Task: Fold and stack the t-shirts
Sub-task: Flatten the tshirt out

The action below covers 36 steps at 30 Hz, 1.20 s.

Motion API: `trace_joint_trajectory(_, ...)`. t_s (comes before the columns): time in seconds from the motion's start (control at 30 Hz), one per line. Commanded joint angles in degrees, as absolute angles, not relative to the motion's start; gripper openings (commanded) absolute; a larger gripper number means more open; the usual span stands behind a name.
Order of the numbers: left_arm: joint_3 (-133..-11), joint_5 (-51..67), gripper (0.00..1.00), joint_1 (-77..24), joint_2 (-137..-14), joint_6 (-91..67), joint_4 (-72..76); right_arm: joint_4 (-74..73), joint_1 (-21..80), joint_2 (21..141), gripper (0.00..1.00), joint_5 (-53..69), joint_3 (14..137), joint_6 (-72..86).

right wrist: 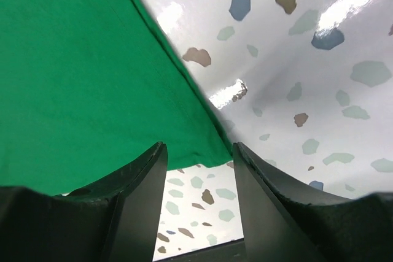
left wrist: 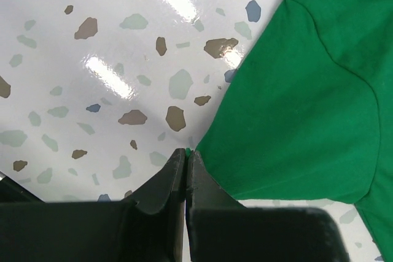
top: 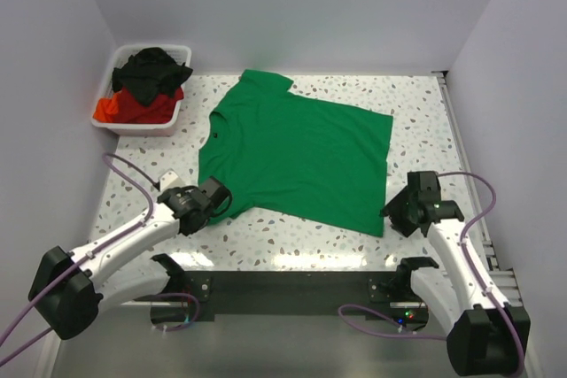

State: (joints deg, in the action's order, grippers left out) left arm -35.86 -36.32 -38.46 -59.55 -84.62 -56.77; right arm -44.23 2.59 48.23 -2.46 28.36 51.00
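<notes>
One green t-shirt (top: 297,157) lies spread flat on the table (top: 266,235), seemingly laid out for its first fold. Left claw (left wrist: 186,153) is clenched on one near corner. Right claw (right wrist: 199,151) stands released astride the other and likely needs to pinch it next.

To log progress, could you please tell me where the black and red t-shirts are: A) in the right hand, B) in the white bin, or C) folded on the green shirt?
B: the black t-shirt and the red t-shirt lie bundled inside the white bin at far left.
</notes>
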Motion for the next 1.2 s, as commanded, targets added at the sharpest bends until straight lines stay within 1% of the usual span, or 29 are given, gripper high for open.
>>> trace_joint_trajectory(0.0, -38.8, -38.6, 0.06, -38.8, -58.4, -88.1, -60.6, -46.9, 2.6, 47.6, 0.51, -7.2, 33.4, 52.2)
trace_joint_trajectory(0.13, -39.0, -38.3, 0.09, -38.8, -57.9, -89.6, -62.1, -47.4, 2.6, 49.0, 0.51, -7.8, 35.7, 51.7)
trace_joint_trajectory(0.23, -38.7, -38.0, 0.16, -38.8, -56.8, -89.5, -62.3, -46.5, 2.7, 49.3, 0.51, -7.6, 36.6, 51.4)
trace_joint_trajectory(0.27, -38.7, -37.8, 0.23, -38.8, -56.4, -89.1, -62.1, -46.2, 2.6, 49.4, 0.51, -7.6, 36.6, 51.2)
trace_joint_trajectory(0.33, -38.4, -37.2, 0.29, -38.8, -55.5, -88.7, -61.8, -45.4, 2.6, 49.7, 0.51, -7.4, 36.7, 51.1)
trace_joint_trajectory(0.37, -38.2, -37.1, 0.37, -38.8, -55.1, -88.3, -61.7, -45.3, 2.5, 49.9, 0.51, -7.2, 36.9, 50.7)
trace_joint_trajectory(0.43, -37.9, -36.8, 0.42, -38.8, -54.5, -88.7, -61.9, -44.3, 2.7, 50.1, 0.51, -6.7, 36.9, 50.4)
trace_joint_trajectory(0.47, -37.7, -36.7, 0.46, -38.9, -54.2, -88.5, -61.7, -43.9, 2.7, 50.0, 0.51, -6.2, 36.9, 49.7)
trace_joint_trajectory(0.57, -37.4, -36.8, 0.48, -39.0, -54.4, -87.5, -60.6, -42.3, 3.0, 49.7, 0.51, -5.4, 36.7, 48.1)
trace_joint_trajectory(0.6, -37.3, -36.9, 0.49, -39.1, -54.5, -87.2, -59.3, -42.0, 3.2, 49.5, 0.51, -4.6, 36.7, 47.7)
trace_joint_trajectory(0.67, -37.3, -36.5, 0.49, -39.8, -54.4, -80.9, -54.8, -39.6, 3.4, 49.1, 0.51, -3.2, 36.3, 46.0)
trace_joint_trajectory(0.7, -37.2, -34.9, 0.49, -40.2, -54.3, -79.3, -49.3, -39.1, 3.8, 49.1, 0.51, -2.9, 36.2, 45.8)
trace_joint_trajectory(0.73, -36.7, -33.2, 0.48, -40.8, -53.4, -69.8, -44.0, -37.4, 4.0, 49.3, 0.49, -1.6, 36.0, 45.1)
trace_joint_trajectory(0.8, -36.3, -29.3, 0.48, -42.5, -53.3, -66.8, -36.4, -36.7, 5.1, 50.3, 0.48, -1.7, 36.0, 44.6)
trace_joint_trajectory(0.9, -38.3, -28.5, 0.42, -45.3, -57.4, -64.3, -36.9, -35.3, 6.8, 51.5, 0.47, -2.1, 36.7, 44.4)
trace_joint_trajectory(0.93, -38.9, -29.3, 0.36, -47.5, -60.4, -65.9, -38.1, -35.2, 7.5, 52.5, 0.47, -3.1, 37.1, 44.6)
trace_joint_trajectory(1.03, -40.1, -31.4, 0.26, -52.0, -64.9, -67.3, -38.9, -34.0, 10.1, 53.9, 0.46, -4.4, 37.9, 44.8)
trace_joint_trajectory(1.17, -39.7, -32.3, 0.21, -54.5, -69.3, -67.2, -35.3, -32.0, 12.7, 56.1, 0.46, -4.2, 38.1, 45.0)
